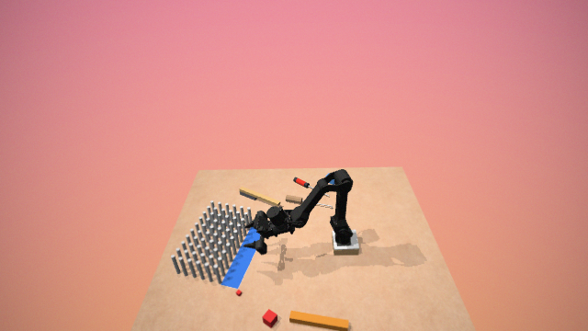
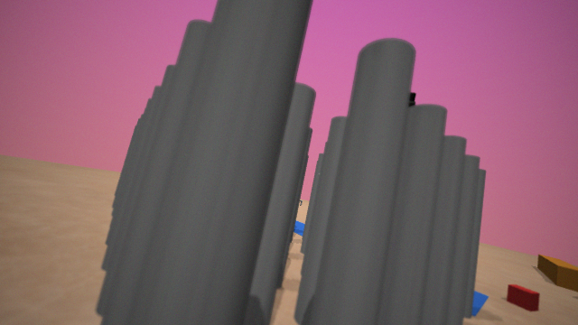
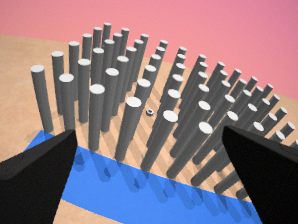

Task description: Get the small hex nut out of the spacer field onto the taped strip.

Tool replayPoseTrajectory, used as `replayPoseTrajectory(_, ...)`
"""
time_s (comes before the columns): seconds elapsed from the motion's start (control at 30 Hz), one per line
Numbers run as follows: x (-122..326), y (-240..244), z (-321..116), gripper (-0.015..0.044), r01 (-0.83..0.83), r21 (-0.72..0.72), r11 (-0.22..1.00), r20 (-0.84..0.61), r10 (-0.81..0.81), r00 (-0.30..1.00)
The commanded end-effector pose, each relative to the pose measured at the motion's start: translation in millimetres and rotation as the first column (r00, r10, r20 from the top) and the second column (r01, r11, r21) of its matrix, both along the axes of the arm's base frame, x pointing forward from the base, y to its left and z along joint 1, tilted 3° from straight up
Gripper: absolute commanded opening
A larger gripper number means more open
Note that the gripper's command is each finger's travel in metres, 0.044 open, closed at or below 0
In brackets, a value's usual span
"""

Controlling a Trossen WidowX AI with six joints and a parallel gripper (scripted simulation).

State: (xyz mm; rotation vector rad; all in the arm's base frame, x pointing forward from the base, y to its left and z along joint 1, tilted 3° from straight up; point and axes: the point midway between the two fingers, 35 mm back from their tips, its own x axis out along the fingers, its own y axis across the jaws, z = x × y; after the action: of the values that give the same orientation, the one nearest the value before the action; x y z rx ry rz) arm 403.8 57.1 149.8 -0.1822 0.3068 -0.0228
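Note:
Grey metal spacers (image 1: 175, 265) (image 2: 384, 181) (image 3: 42, 100) stand upright in rows. The small hex nut (image 3: 150, 112) lies on the table between them, behind the front rows in the wrist view. The blue taped strip (image 1: 237, 272) (image 2: 480, 303) (image 3: 100, 186) runs along the front of the field. My gripper (image 1: 248, 235) (image 3: 152, 135) is open and empty, over the strip and facing the spacers; contact cannot be told. A red-handled tool (image 1: 300, 182), a wooden-handled tool (image 1: 294, 199) and a long yellow-and-dark tool (image 1: 259, 196) lie beyond the arm; the arm partly hides the first two.
A small red cube (image 1: 239, 292) lies by the strip's near end. A larger red cube (image 1: 270, 318) and an orange bar (image 1: 319, 320) lie at the near side. A blue block (image 1: 332, 181) is mostly hidden behind the arm. The arm's base (image 1: 345, 250) stands right of the strip.

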Motion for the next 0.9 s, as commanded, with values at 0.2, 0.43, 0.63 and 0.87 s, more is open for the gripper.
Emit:
replayPoseTrajectory(0.2, 3.0, -9.7, 1.4, 0.0440, 0.033, 0.050, 0.998, -0.017, -0.032, 0.999)
replayPoseTrajectory(0.43, 28.6, -83.9, 8.1, 0.0440, 0.297, 0.381, 0.876, -0.161, -0.254, 0.954)
replayPoseTrajectory(0.63, 33.6, -143.3, 36.6, 0.0440, 0.427, 0.483, 0.764, -0.157, -0.405, 0.901)
replayPoseTrajectory(0.87, 28.5, -194.6, 18.0, 0.0440, 0.587, 0.600, 0.544, -0.309, -0.519, 0.797)
